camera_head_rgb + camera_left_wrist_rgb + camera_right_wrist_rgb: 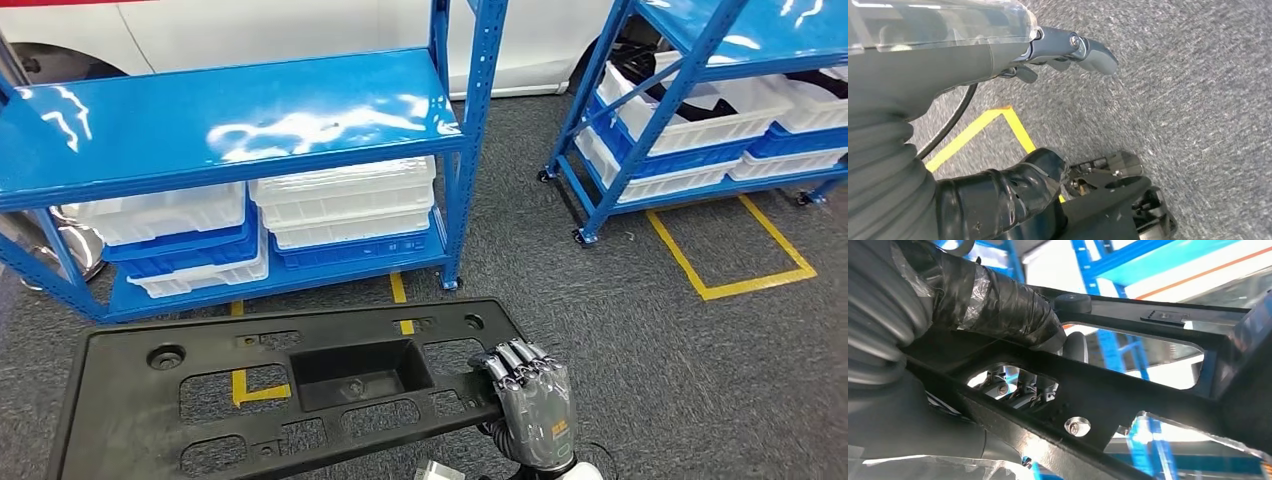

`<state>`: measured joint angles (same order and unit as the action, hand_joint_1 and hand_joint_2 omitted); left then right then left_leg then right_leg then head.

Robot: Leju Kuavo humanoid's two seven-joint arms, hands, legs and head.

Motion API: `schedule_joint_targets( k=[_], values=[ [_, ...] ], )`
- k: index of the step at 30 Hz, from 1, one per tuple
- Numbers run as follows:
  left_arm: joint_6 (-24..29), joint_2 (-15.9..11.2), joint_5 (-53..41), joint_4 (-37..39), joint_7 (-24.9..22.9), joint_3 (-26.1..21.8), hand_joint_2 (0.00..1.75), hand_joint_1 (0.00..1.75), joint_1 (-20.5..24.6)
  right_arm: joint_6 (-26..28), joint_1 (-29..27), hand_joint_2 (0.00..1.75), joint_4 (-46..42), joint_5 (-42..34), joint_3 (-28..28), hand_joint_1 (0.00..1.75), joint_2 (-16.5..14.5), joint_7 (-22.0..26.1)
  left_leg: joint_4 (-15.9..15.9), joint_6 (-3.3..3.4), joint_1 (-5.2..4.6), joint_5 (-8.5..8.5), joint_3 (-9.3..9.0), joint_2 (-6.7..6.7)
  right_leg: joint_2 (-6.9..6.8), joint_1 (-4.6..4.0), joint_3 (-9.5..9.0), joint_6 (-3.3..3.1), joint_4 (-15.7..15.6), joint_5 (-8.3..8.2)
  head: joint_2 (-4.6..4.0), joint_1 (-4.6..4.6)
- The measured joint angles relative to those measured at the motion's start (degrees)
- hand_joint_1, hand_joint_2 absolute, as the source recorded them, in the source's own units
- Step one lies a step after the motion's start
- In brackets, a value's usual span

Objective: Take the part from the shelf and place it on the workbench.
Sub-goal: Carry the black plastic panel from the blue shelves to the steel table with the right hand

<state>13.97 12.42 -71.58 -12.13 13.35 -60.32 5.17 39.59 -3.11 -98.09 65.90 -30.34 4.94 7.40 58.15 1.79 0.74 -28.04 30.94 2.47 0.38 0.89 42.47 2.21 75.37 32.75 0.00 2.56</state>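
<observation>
Head view: black part (290, 400), a flat plastic panel with cut-outs and a recessed pocket in its middle, held level low in front of the robot, above grey carpet (650, 360) and yellow floor tape (735, 255). Right hand (525, 395) grips the part's right end, fingers curled over the top edge. Right wrist view confirms it: fingers (1020, 390) show through a cut-out, wrapped round a bar of the part (1128, 400).

Left wrist view: left hand (1048, 50) over carpet, thumb stretched out; the robot's own black base sits just beside the taped thumb. This hand does not grip the part.

Ahead: blue shelf (230, 120), top board bare and glossy, white bins (345, 200) stacked with blue ones on the lower level. Second blue shelf (700, 90) to the right, also holding bins.
</observation>
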Motion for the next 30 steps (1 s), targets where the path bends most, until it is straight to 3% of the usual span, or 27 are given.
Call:
schedule_joint_targets(
  k=[1,2,4,5,6,8,10,12,14,15,16,17,19,21,23,24,26,27,28,30],
  values=[
    [0.0,-0.01,0.0,0.0,0.0,-0.01,1.75,0.0,0.04,0.0,-0.04,1.75,0.0,0.0,0.04,1.75,0.01,-0.01,0.07,0.0,-0.13,-0.03,0.06,0.69,-0.2,-0.04,-1.18,-0.16,-1.58,-1.07,0.0,0.01],
    [0.0,-0.01,0.0,0.0,0.0,-0.01,1.75,0.0,0.11,0.0,-0.06,1.75,-0.01,0.0,0.06,1.75,0.02,-0.01,0.1,-0.01,-0.24,-0.08,0.03,1.33,-0.67,-0.14,-3.44,-0.45,-5.21,-2.82,0.0,0.01],
    [0.0,0.02,0.0,0.0,0.01,-0.01,1.75,0.0,0.18,0.01,-0.06,1.75,-0.11,0.0,0.15,1.75,0.02,0.04,0.11,-0.19,-0.49,-0.2,-0.09,2.4,-3.06,-0.76,-7.85,-1.35,-13.02,-5.05,0.0,0.0],
    [0.0,0.03,0.0,0.0,0.01,-0.01,1.75,0.0,0.21,0.01,-0.09,1.75,-0.2,-0.01,0.26,1.75,0.02,0.16,0.13,-0.4,-0.57,-0.23,-0.14,2.85,-3.9,-1.13,-9.01,-1.75,-15.29,-5.48,0.0,-0.01],
    [0.0,0.04,0.0,0.0,0.02,-0.01,1.75,0.0,0.23,0.01,-0.17,1.75,-0.32,-0.03,0.42,1.75,0.02,0.35,0.07,-0.66,-0.63,-0.23,-0.2,3.29,-4.33,-1.44,-9.27,-2.07,-16.1,-5.38,0.0,0.01],
    [0.0,0.05,0.0,0.0,0.04,-0.01,1.75,0.0,0.31,0.01,-0.5,1.75,-0.62,-0.09,0.95,1.75,0.02,0.86,-0.08,-1.25,-0.72,-0.32,-0.38,4.14,-3.19,-1.43,-9.18,-2.52,-16.42,-5.77,0.0,0.01],
    [0.01,0.05,0.0,0.0,0.1,-0.01,1.75,0.0,0.34,0.04,-0.84,1.75,-0.96,-0.14,1.48,1.75,0.01,1.34,1.29,-1.78,-0.62,-1.76,-0.01,2.68,-2.06,-0.96,-9.32,-3.13,-17.03,-6.25,0.0,-0.07],
    [0.02,0.04,0.0,0.0,0.16,-0.01,1.75,0.0,0.25,0.08,-1.0,1.75,-1.15,-0.17,1.78,1.75,-0.08,1.67,7.02,-2.17,-0.36,-5.29,2.36,-0.41,-0.86,-0.71,-9.28,-3.59,-17.31,-6.61,0.0,-0.14],
    [0.02,0.04,-0.01,0.0,0.17,-0.01,1.75,0.0,0.09,0.08,-1.11,1.75,-1.21,-0.17,1.96,1.75,-0.17,1.91,14.26,-2.38,-0.26,-8.18,5.63,-1.77,0.55,-0.73,-9.03,-3.76,-17.14,-6.73,0.0,-0.16],
    [0.02,0.04,0.01,0.0,0.17,-0.01,1.75,0.0,0.03,0.08,-1.2,1.75,-1.23,-0.14,2.05,1.75,-0.18,2.02,15.86,-2.42,-0.24,-8.16,6.4,-1.91,1.33,-0.75,-8.94,-3.78,-16.99,-6.75,0.0,-0.16],
    [0.02,0.04,0.01,0.0,0.17,-0.02,1.75,0.0,-0.01,0.08,-1.29,1.75,-1.26,-0.11,2.16,1.75,-0.19,2.11,15.26,-2.4,-0.23,-7.02,6.18,-1.99,2.12,-0.74,-8.86,-3.77,-16.79,-6.74,0.0,-0.16],
    [0.02,0.03,0.01,0.0,0.17,-0.02,1.75,0.0,-0.01,0.08,-1.38,1.75,-1.29,-0.08,2.28,1.75,-0.19,2.16,12.47,-2.31,-0.19,-4.99,4.95,-2.26,2.93,-0.73,-8.82,-3.73,-16.59,-6.72,0.0,-0.16],
    [0.04,0.01,0.01,0.0,0.14,-0.03,1.75,0.0,0.02,0.08,-1.48,1.75,-1.39,-0.05,2.57,1.75,-0.23,2.21,4.67,-1.9,-0.05,-1.43,1.56,-4.59,4.39,-0.75,-8.61,-3.46,-16.15,-6.68,0.0,-0.14],
    [0.06,-0.02,0.02,0.0,0.06,-0.03,1.75,0.0,0.08,0.08,-1.58,1.75,-1.5,-0.05,2.86,1.75,-0.27,2.21,0.69,-1.57,-0.04,-0.5,-0.15,-6.54,5.62,-0.66,-8.05,-2.8,-15.86,-6.88,0.0,-0.14],
    [0.08,-0.03,0.04,0.0,0.0,-0.03,1.75,0.0,0.16,0.08,-1.87,1.75,-1.73,-0.07,3.19,1.75,-0.29,2.22,0.23,-1.21,-0.08,-0.4,-0.29,-5.92,6.69,-0.48,-7.53,-1.97,-15.95,-7.27,0.0,-0.15],
    [0.09,-0.03,0.06,0.0,-0.01,-0.04,1.75,0.0,0.18,0.08,-2.09,1.75,-1.87,-0.07,3.4,1.75,-0.29,2.25,-0.12,-0.85,-0.01,-0.14,-0.35,-5.24,6.16,-0.51,-7.32,-1.71,-15.75,-7.19,0.0,-0.13],
    [0.1,-0.02,0.09,0.0,-0.01,-0.05,1.75,0.0,0.16,0.08,-2.36,1.75,-2.15,-0.11,3.86,1.75,-0.29,2.37,-0.79,-0.07,0.19,0.38,-0.47,-3.76,3.31,-0.7,-5.93,-1.33,-12.92,-5.23,0.0,-0.02],
    [0.1,-0.01,0.09,0.0,0.01,-0.05,1.75,0.0,0.13,0.08,-2.42,1.75,-2.23,-0.16,4.05,1.75,-0.3,2.45,-0.89,0.13,0.12,0.47,-0.46,-2.97,1.59,-0.66,-4.54,-1.21,-9.85,-3.41,0.0,0.03],
    [0.1,-0.02,0.09,0.0,0.02,-0.05,1.75,0.0,0.07,0.08,-2.45,1.75,-2.31,-0.25,4.21,1.75,-0.31,2.58,-0.89,0.23,0.06,0.48,-0.38,-2.21,0.69,-0.53,-2.77,-1.02,-6.05,-1.47,0.0,0.08],
    [0.1,-0.05,0.09,0.0,0.02,-0.07,1.75,0.0,-0.02,0.08,-2.66,1.75,-2.37,-0.41,4.5,1.75,-0.31,2.82,-0.83,0.18,-0.01,0.41,-0.29,-0.54,0.2,-0.1,-0.32,-0.6,-0.66,0.25,0.0,0.09]
  ],
)
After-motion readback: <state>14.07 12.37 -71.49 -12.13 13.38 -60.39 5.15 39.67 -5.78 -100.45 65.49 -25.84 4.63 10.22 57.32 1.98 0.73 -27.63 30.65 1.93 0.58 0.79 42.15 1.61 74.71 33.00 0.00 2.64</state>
